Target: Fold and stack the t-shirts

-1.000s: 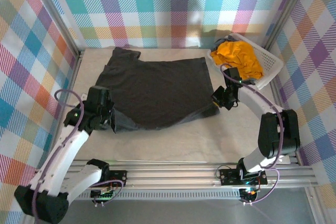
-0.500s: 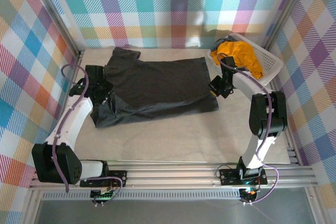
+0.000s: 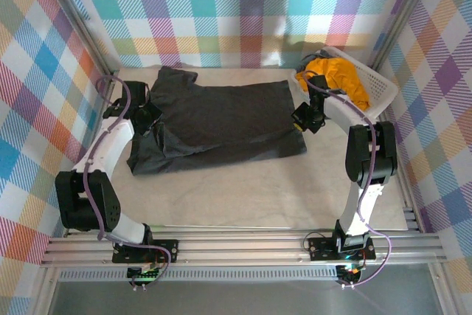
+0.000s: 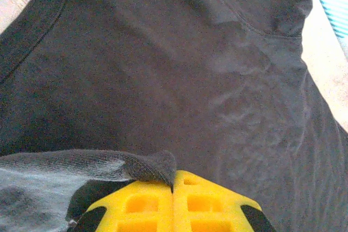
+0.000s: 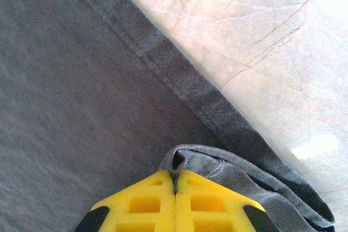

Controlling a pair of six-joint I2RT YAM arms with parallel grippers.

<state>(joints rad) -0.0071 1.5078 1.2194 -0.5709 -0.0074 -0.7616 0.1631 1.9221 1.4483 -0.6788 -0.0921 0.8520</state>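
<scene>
The left pincer point(image 4: 173, 180) and right pincer point(image 5: 175, 175) each pinch the soft dark grey t-shirt point(image 3: 221, 119) (tips pressed together). From above, a mustard cloth shirt point(image 3: 339, 79) lies in a white lattice basket point(image 3: 383, 90).

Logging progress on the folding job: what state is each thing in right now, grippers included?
dark grey t-shirt: lying on the table, partly folded, edge lifted at both sides
orange t-shirt: crumpled, unfolded, inside the basket
white basket: at the far right corner, holding the orange t-shirt
left gripper: shut on the dark grey t-shirt's edge
right gripper: shut on the dark grey t-shirt's hem
</scene>
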